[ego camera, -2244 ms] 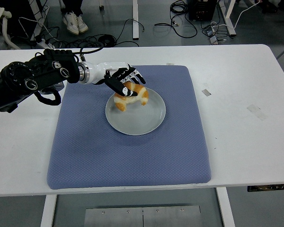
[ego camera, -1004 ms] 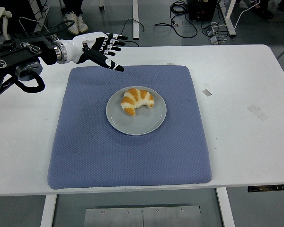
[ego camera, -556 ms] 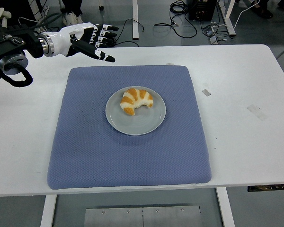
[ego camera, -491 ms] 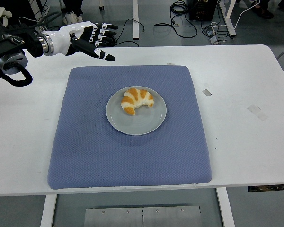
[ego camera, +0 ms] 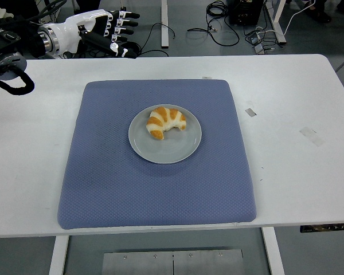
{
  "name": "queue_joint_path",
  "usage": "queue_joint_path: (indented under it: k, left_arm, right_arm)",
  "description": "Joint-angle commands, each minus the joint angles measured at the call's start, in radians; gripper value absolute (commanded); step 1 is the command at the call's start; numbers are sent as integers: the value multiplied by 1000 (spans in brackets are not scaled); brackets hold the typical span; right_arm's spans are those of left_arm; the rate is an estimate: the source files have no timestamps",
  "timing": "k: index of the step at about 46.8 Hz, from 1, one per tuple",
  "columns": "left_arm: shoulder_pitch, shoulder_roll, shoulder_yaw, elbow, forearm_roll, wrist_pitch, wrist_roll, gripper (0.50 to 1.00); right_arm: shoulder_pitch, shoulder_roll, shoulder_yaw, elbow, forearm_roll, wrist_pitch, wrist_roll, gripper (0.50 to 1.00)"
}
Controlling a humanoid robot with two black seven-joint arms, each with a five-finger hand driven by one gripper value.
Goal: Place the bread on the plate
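Bread (ego camera: 165, 121) shaped like a croissant lies on the grey plate (ego camera: 172, 150), toward its far rim, at the middle of the blue mat (ego camera: 103, 183) on the white table (ego camera: 298, 172). Left hand (ego camera: 106, 31) hovers over the table's far left corner, fingers spread, holding nothing.

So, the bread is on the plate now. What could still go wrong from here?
Little, probably. The bread lies on the upper half of the plate, near its rim, so a bump to the table might roll it onto the blue mat. The left hand, open, hangs above the far left edge, clear of everything.
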Motion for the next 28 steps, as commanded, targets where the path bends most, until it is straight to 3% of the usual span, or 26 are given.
queue_joint_path:
  k: [1, 28]
  left_arm:
    - [-2, 3, -2, -2, 0, -1, 0, 969]
    - [-2, 4, -52, -2, 0, -1, 0, 969]
  right_arm:
    - [0, 0, 0, 0, 0, 0, 0, 1000]
    - [0, 0, 0, 0, 0, 0, 0, 1000]
